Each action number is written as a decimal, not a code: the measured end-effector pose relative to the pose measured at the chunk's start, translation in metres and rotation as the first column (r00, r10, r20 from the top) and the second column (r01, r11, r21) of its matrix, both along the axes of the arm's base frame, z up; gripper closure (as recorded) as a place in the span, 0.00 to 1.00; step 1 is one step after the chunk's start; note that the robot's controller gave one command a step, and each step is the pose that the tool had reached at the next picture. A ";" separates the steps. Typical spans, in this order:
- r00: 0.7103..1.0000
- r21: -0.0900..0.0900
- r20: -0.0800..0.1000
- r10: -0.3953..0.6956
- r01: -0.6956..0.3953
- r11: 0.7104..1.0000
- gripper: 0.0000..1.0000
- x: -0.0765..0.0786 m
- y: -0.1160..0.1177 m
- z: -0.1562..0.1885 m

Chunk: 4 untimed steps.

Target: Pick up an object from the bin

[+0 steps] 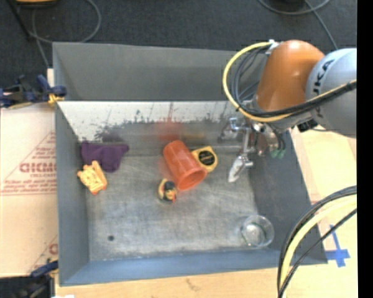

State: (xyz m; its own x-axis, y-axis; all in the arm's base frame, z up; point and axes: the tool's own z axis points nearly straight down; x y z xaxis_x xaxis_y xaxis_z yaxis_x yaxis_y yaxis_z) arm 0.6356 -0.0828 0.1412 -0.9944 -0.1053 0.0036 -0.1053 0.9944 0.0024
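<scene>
At the right of the bin, the gripper hangs just beside a yellow tape measure and a tipped orange cup mid-floor. How wide it is spread, I cannot tell.

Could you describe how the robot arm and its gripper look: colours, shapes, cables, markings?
The arm is silver-grey and rounded, with dark lettering on its side. An orange dome-shaped cover sits at the wrist. Yellow and black cables loop around that cover. The gripper below it is small and of bare shiny metal.
</scene>
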 end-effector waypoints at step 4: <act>0.997 -0.004 0.011 0.079 -0.079 0.997 0.00 -0.006 0.072 -0.029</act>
State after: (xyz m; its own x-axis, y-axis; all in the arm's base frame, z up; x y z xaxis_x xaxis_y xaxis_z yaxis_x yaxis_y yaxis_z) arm 0.6293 -0.0106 0.1118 -0.9830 -0.1835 -0.0070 -0.1834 0.9830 -0.0024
